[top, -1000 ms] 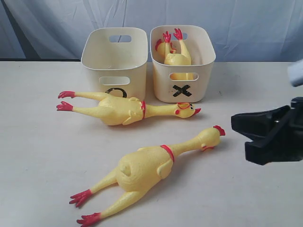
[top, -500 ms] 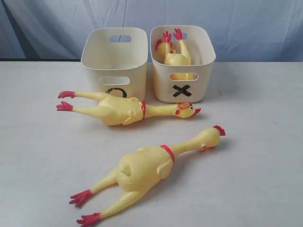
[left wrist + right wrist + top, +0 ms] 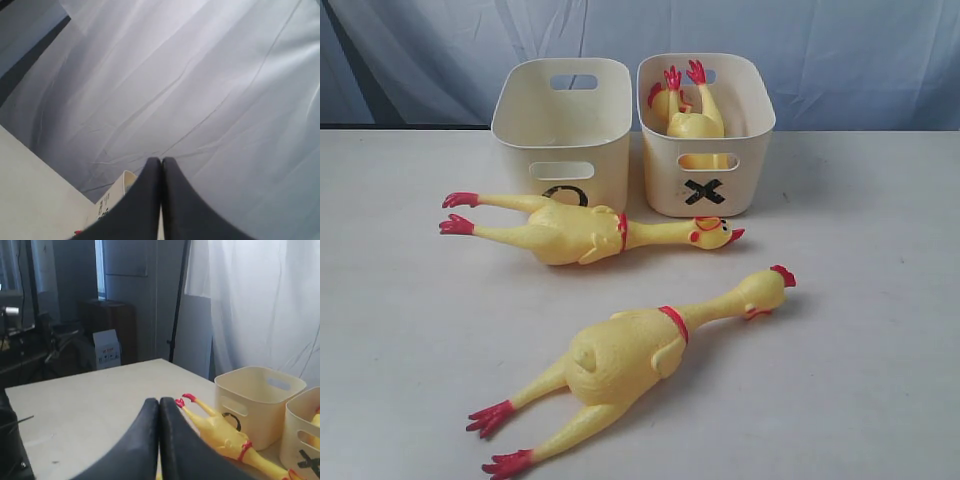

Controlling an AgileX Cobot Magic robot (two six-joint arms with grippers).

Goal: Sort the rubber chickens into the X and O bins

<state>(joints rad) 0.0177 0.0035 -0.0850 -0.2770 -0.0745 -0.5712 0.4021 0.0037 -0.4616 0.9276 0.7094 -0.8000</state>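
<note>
- Far large chicken and near large chicken lie on desk before O bin; X bin holds smaller chicken.
- Left tool, right tool: pressed together, empty.
- Between picks, by judgement; next, spread a tool over one large chicken.

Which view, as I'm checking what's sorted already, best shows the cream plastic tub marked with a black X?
The exterior view: the whole X tub, its mark and a yellow rubber chicken feet-up inside. The right wrist view catches only its near corner; the left wrist view shows a cream tub sliver, unidentifiable.
</note>
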